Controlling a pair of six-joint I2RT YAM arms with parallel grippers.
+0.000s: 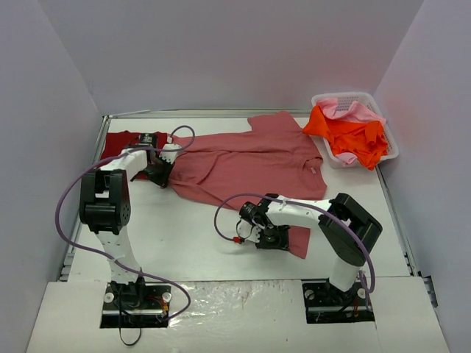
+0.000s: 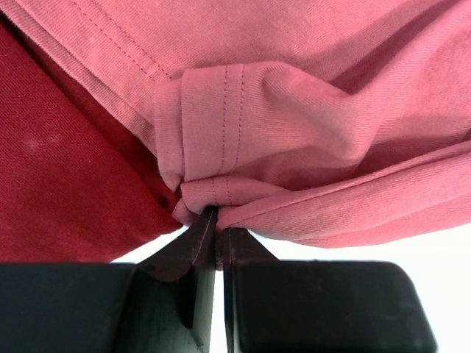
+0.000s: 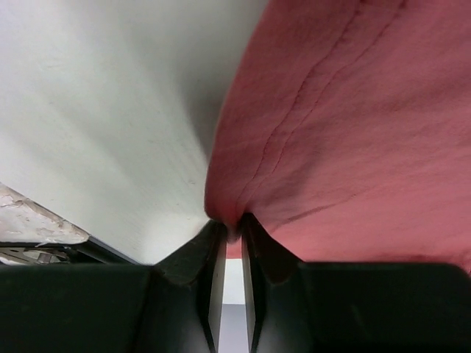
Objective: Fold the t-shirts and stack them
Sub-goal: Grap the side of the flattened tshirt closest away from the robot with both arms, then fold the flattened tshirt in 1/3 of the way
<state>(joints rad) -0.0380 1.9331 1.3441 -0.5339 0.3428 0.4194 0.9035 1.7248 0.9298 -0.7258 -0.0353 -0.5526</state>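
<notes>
A muted rose-red t-shirt (image 1: 254, 162) lies spread across the middle of the table. My left gripper (image 1: 163, 173) is shut on its left hem; the left wrist view shows the bunched, stitched hem (image 2: 221, 140) pinched between the fingertips. My right gripper (image 1: 271, 237) is shut on the shirt's near edge (image 3: 338, 125), which also shows in the right wrist view. A dark crimson t-shirt (image 1: 121, 143) lies folded at the back left, partly under the rose-red one, and also shows in the left wrist view (image 2: 66, 184). Bright orange (image 1: 353, 136) and light pink (image 1: 352, 110) shirts lie in the basket.
A white lattice basket (image 1: 390, 140) stands at the back right corner. White walls enclose the table on three sides. Purple cables loop from both arms over the table. The table's bare white top (image 1: 184, 235) shows in front of the shirt.
</notes>
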